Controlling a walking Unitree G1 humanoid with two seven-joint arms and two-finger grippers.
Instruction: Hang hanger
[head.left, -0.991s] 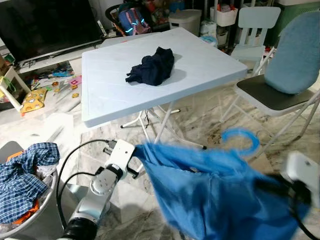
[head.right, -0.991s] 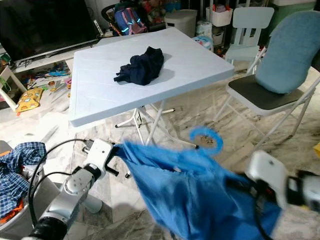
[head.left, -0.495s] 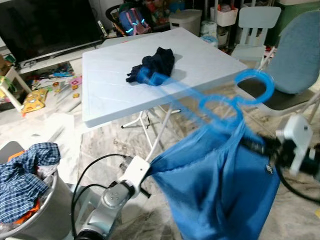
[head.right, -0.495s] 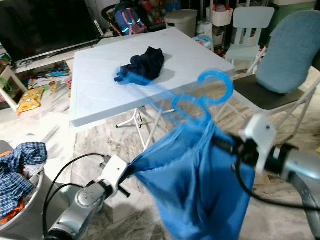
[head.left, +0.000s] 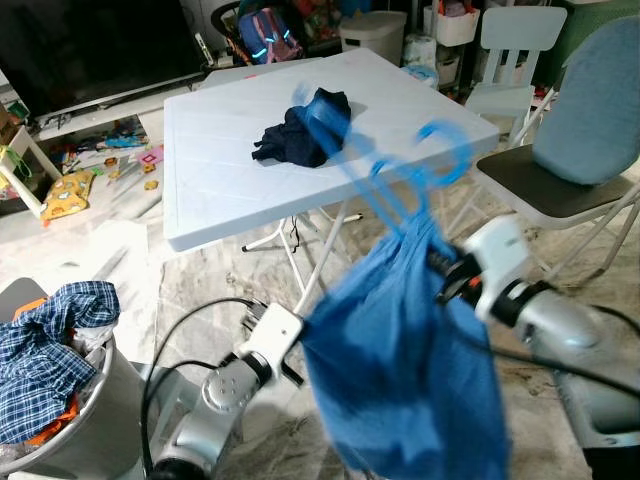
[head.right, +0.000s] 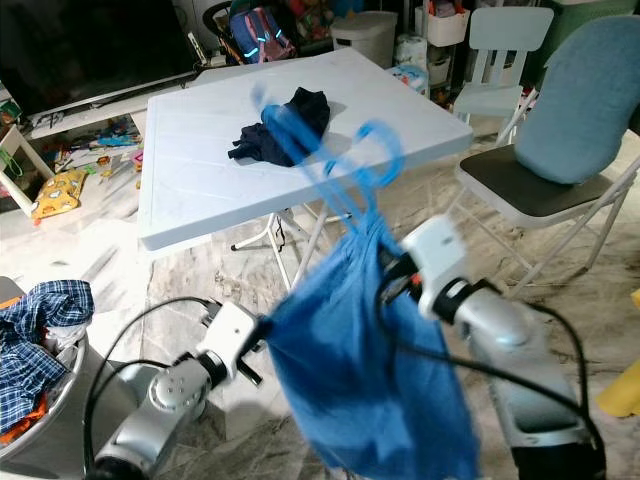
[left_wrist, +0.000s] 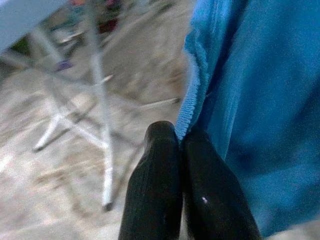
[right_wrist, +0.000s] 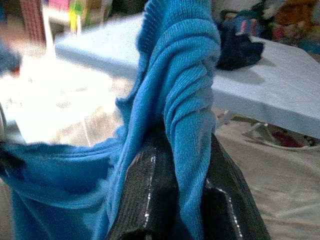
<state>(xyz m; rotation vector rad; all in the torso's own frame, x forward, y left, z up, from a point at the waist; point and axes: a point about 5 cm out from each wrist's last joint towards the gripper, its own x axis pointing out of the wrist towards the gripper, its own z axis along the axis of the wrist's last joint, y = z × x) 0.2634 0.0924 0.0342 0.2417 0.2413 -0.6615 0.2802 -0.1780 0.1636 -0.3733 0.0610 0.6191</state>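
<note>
A blue knit garment (head.left: 400, 350) hangs from my grippers with a blue plastic hanger (head.left: 390, 165) only partly in it, blurred by motion, in front of the light blue table (head.left: 210, 190). My right gripper (head.left: 440, 275) is shut on the bunched top of the garment (right_wrist: 187, 100) just below the hanger's hook. My left gripper (head.left: 300, 335) is lower down, shut on the garment's ribbed edge (left_wrist: 192, 107), with its fingers (left_wrist: 155, 170) pressed together. The cloth stretches between the two grippers above the marble floor.
A dark navy garment (head.left: 305, 130) lies on the table. A basket (head.left: 60, 440) with plaid clothes stands at the lower left. A folding chair (head.left: 570, 150) with a blue cushion stands to the right. A TV (head.left: 90, 50), toys and bins line the back.
My right gripper has swung left and inward with the hanger and garment top, so the hanger now stands over the table's near edge. The left gripper has held its low place on the hem.
</note>
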